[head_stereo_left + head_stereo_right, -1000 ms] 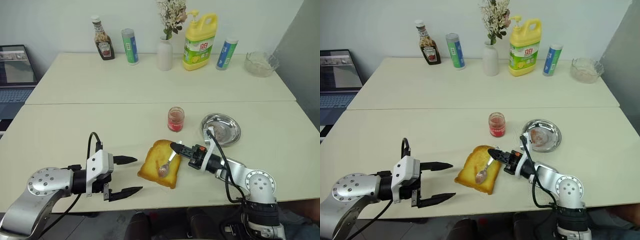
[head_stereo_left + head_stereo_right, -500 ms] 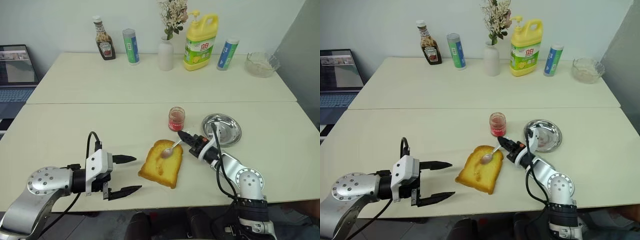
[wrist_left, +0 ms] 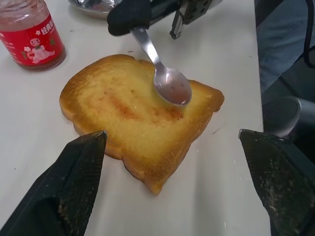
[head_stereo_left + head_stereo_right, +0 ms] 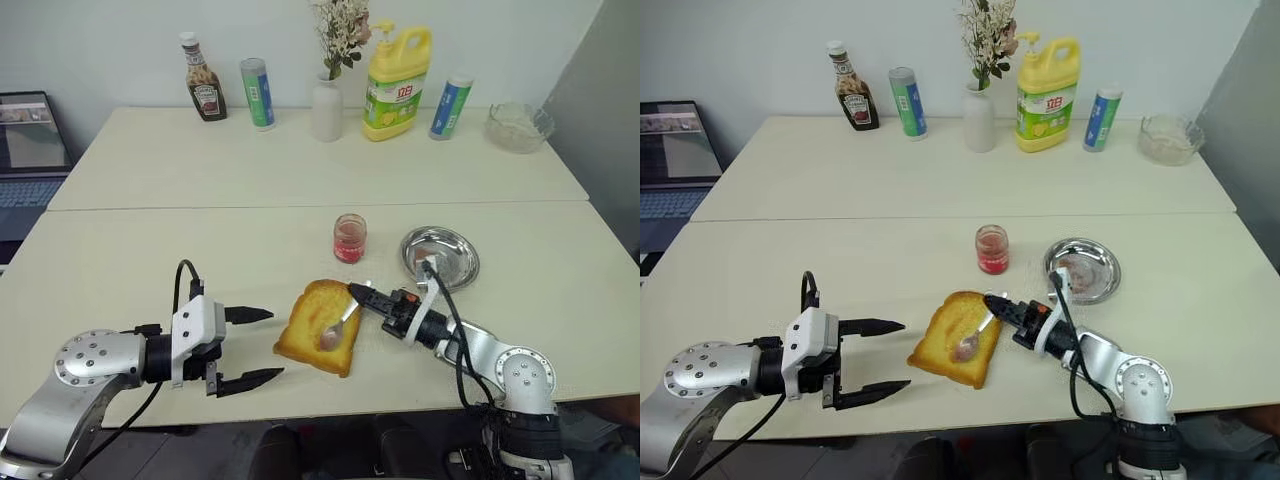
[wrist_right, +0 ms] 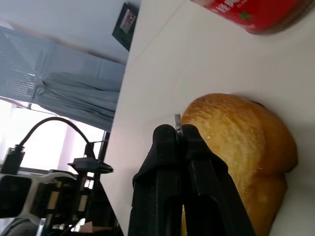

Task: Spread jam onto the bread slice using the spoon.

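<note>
Spoon (image 3: 167, 81) pinched in right hand (image 4: 357, 293) — bowl on bread slice (image 4: 320, 327); left hand (image 4: 262, 346) spread wide beside it.

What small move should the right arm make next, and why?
Probably drag the spoon across the bread slice. The right gripper is shut on its handle, the bowl rests near one edge, and little jam shows on the bread.

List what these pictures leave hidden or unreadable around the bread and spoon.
- Spoon handle end: hidden inside the shut right gripper, left wrist view.
- Spoon bowl: hidden behind the gripper's fingers, right wrist view.
- Jam jar: top cut off by the edge, left wrist view.
- Steel dish contents: too small, head views.
- Bread slice underside: against the table.
</note>
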`<state>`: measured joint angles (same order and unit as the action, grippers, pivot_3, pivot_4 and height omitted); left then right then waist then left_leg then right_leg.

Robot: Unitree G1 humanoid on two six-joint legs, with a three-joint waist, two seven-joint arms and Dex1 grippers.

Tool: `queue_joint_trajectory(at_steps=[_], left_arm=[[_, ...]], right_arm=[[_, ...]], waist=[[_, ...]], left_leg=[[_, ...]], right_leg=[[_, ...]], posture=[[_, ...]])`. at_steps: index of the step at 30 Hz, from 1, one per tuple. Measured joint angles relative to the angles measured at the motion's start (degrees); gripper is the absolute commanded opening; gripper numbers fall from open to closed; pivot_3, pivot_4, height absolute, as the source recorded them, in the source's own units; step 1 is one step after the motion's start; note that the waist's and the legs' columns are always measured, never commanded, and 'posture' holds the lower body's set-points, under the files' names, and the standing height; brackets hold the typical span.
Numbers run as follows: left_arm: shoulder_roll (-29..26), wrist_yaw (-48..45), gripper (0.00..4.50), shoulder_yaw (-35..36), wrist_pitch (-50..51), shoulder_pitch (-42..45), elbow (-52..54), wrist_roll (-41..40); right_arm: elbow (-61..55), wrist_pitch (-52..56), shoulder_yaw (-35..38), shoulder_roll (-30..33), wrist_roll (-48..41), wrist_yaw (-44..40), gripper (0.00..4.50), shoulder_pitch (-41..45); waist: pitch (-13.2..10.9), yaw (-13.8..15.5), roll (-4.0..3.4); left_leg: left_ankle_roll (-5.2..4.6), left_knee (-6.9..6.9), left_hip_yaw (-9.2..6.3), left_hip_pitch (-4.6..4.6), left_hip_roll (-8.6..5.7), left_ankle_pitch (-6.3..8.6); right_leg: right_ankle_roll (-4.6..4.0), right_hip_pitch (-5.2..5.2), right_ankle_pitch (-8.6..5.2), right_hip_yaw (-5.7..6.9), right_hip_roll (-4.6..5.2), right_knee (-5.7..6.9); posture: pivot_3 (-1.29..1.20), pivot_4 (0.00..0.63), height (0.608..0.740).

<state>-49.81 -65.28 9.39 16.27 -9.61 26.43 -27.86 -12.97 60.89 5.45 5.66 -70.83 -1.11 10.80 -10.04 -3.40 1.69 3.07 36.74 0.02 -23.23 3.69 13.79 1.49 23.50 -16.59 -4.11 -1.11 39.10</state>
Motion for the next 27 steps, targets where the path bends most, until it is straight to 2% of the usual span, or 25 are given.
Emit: queue_joint_trajectory(at_steps=[7,12,17,23,27], left_arm=[[0.00,-0.23,4.50,0.00,-0.64,-0.24,-0.11,0.11],[0.01,0.26,4.50,0.00,-0.64,-0.17,-0.11,0.30],[0.01,0.75,4.50,0.00,-0.72,-0.34,-0.33,0.79],[0.02,0.82,4.50,0.00,-0.86,-0.39,-0.33,1.01],[0.02,0.82,4.50,0.00,-0.93,-0.42,-0.36,1.03]], right_arm=[[1.55,-2.88,-1.81,-2.39,4.27,-1.56,0.03,1.44],[4.62,-7.81,-0.41,-5.69,7.62,-0.95,0.03,4.22],[5.78,-9.45,4.47,-2.24,8.75,-1.31,0.03,5.70],[3.76,-5.55,7.26,0.57,3.21,-0.94,0.03,3.98],[0.26,-1.78,5.71,0.37,-2.27,0.36,0.03,2.78]], waist=[[0.00,0.05,0.00],[0.00,0.04,-0.01],[0.00,0.50,0.01],[0.00,0.36,0.00],[0.00,0.14,-0.01]], left_leg=[[0.00,-0.01,-0.02,0.01,0.02,0.00],[0.00,0.01,0.00,0.02,0.01,0.00],[0.00,0.00,0.03,-0.01,-0.06,0.00],[0.00,-0.01,0.00,0.00,-0.03,0.00],[0.00,-0.01,0.00,0.01,-0.01,0.00]], right_leg=[[-0.01,0.00,0.01,0.01,-0.01,0.01],[0.00,0.00,0.01,0.01,-0.01,0.03],[-0.13,-0.03,0.09,0.01,0.08,-0.04],[-0.13,-0.03,0.09,0.02,0.06,0.00],[-0.12,-0.02,0.08,0.01,0.05,0.00]], posture=[[0.00,0.150,0.740],[0.00,0.150,0.740],[0.00,0.150,0.740],[0.00,0.150,0.740],[0.00,0.150,0.740]])
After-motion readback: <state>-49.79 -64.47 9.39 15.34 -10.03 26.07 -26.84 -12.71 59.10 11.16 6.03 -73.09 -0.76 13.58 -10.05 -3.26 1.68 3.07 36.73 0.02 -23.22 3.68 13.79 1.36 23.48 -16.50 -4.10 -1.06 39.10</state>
